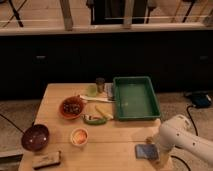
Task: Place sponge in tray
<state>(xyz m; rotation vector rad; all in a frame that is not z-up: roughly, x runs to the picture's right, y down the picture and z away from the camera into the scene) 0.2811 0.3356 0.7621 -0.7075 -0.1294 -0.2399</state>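
The sponge [146, 151], a small flat blue-grey pad, lies on the wooden table [110, 145] near its front right corner. The green tray [134, 97] stands at the table's back right, empty, well beyond the sponge. My white arm comes in from the lower right, and the gripper [156, 149] is down at the sponge's right edge, right against it. The gripper's fingertips show just behind and in front of the sponge's right part.
An orange bowl with dark contents [72, 106], a dark red bowl [35, 137], a small orange cup [79, 135], a brown block with a dark top [46, 159], a dark can [100, 84], and green and yellow items [97, 117] lie left of the tray.
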